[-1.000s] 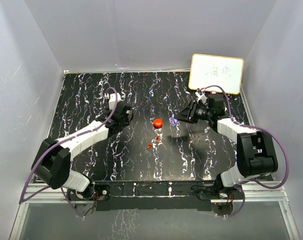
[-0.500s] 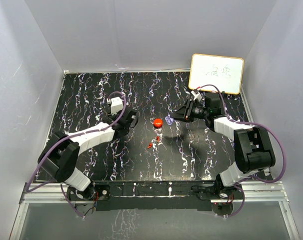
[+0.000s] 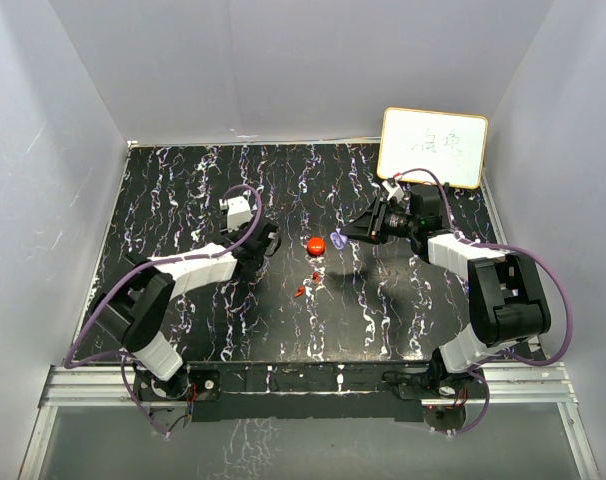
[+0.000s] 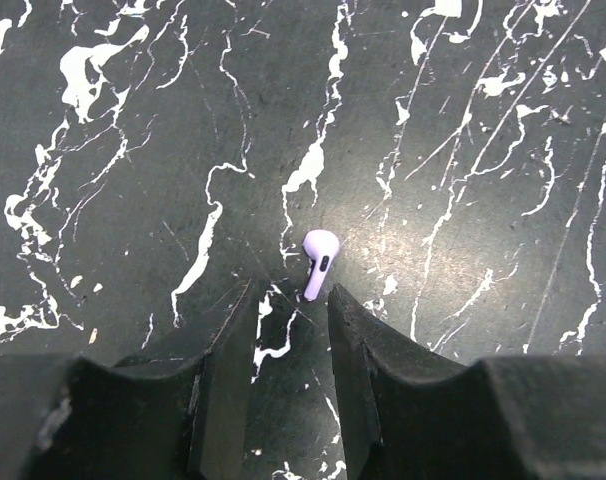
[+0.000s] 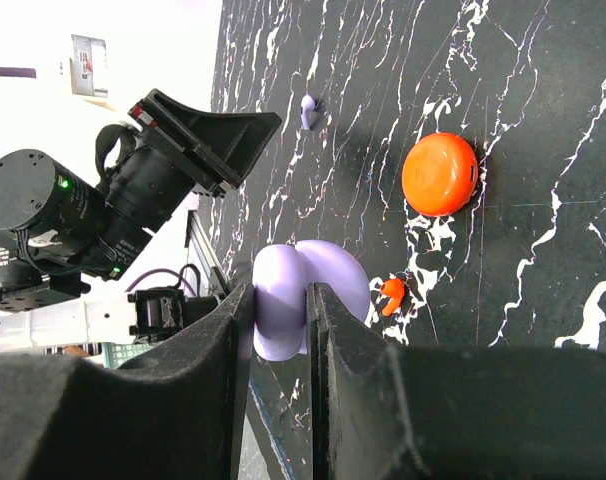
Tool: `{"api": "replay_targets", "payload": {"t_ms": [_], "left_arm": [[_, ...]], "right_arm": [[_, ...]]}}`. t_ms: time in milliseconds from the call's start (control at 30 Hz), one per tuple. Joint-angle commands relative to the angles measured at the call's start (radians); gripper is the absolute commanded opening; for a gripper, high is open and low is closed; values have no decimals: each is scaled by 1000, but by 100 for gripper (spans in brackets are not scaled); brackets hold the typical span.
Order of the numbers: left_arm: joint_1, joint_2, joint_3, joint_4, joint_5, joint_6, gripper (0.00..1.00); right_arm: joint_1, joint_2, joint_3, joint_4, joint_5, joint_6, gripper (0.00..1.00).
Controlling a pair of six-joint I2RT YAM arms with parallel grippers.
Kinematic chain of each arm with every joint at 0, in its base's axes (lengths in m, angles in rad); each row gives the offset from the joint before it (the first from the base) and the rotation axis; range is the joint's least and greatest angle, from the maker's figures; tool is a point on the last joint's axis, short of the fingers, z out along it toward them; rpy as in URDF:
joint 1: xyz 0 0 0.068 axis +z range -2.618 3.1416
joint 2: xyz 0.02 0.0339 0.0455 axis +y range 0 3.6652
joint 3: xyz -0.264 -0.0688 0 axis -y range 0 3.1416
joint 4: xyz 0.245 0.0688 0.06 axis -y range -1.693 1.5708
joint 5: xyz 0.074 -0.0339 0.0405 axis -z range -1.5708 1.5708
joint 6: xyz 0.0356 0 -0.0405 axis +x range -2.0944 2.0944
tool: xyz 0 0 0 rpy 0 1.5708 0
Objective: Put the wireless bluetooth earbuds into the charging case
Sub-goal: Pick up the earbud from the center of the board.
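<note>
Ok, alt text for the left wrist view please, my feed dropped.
A small lavender earbud lies on the black marbled table, just beyond the tips of the left pincer. The earbud's stem points back toward the gap. The pincer is open and holds nothing.

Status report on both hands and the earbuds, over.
Left hand open, purple earbud lying just ahead of it, not gripped. Right hand shut on the purple case. Red case sits apart, clear of both.
</note>
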Motion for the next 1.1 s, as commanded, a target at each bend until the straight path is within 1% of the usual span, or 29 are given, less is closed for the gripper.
{"api": "replay_targets", "payload": {"t_ms": [0,200,333,400,467,600,833,1067], "left_arm": [[-4,16,11,23,13,25,33],[-4,56,141,-164,67,30,38],[4,19,197,-252,94,47,41],[25,7,221,-285,140,57,43],[55,14,256,-327,222,78,45],[85,54,310,-404,274,106,46],[110,100,322,-430,323,128,46],[116,147,333,-443,341,137,46]], "right_arm": [[3,-3,35,54,-14,-2,0],[4,-7,33,55,-12,-2,0],[4,-9,30,55,-10,-2,0],[4,-9,29,56,-11,-2,0],[4,-8,27,59,-10,0,0],[4,-12,24,65,-12,3,0],[3,-18,16,70,-14,5,0],[4,-17,13,76,-18,5,0]]}}
